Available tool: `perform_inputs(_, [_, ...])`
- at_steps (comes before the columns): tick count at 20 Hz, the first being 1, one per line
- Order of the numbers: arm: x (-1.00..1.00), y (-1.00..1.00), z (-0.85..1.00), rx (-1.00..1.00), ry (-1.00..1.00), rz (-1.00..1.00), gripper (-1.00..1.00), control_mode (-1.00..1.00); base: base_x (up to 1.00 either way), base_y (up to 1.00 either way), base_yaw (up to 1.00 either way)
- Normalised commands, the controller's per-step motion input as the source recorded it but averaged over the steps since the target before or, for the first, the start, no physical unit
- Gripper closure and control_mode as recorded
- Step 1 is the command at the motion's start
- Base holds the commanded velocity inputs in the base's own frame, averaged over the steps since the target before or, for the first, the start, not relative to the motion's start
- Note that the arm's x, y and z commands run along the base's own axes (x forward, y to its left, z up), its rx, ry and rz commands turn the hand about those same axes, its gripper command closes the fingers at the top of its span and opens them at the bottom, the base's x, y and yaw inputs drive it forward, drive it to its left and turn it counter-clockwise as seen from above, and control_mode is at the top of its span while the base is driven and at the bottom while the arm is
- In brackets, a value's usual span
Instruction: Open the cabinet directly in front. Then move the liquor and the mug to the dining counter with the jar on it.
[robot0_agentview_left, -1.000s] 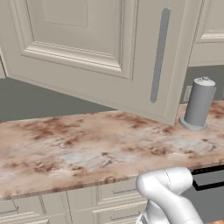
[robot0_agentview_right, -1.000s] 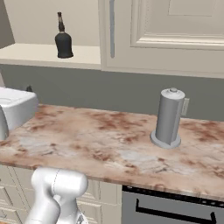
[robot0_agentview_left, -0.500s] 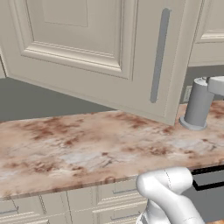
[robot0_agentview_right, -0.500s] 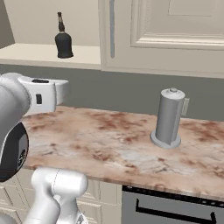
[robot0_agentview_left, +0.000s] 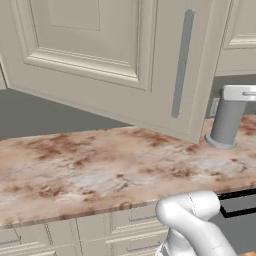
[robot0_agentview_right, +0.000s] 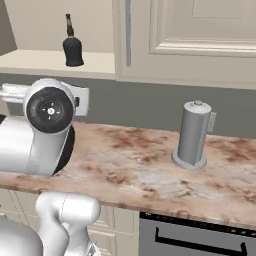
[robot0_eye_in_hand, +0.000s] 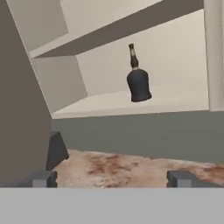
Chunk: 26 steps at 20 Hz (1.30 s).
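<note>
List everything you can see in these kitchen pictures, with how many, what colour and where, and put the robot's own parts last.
liquor: one, near-black with brownish cap, upright on the open cabinet's bottom shelf.
cabinet: one, cream, above the counter; one door swung open, long grey bar handle.
paper towel roll: one, grey, on a round stand, standing on the counter near the wall.
counter: one, brown-and-white marble, over cream drawers.
drawers: several, cream, under the counter.
oven: one, grey with dark handle, below the counter.
arm: one, white with dark joints, raised over the counter.
gripper: one, dark fingertips, open, empty, pointed toward the liquor.
</note>
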Motion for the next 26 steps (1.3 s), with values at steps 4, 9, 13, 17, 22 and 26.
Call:
perform_inputs(4, [-0.06, 0.9, 0.0, 0.02, 0.18, 0.26, -1.0, -1.0, 0.0, 0.0, 0.0])
perform_inputs(9, [-0.34, 1.0, 0.0, 0.04, 0.15, 0.29, -1.0, -1.0, 0.0, 0.0, 0.0])
perform_inputs(13, [-0.47, 1.0, -0.01, 0.04, 0.12, 0.28, -1.0, -1.0, 0.0, 0.0, 0.0])
perform_inputs(17, [-0.38, 1.0, -0.22, 0.07, 0.05, 0.25, -1.0, -1.0, 0.0, 0.0, 0.0])
perform_inputs(22, [-0.21, 1.0, -0.32, 0.14, 0.0, 0.17, -1.0, -1.0, 0.0, 0.0, 0.0])
perform_inputs(26, [0.0, 1.0, -0.32, 0.06, 0.0, 0.05, -1.0, -1.0, 0.0, 0.0, 0.0])
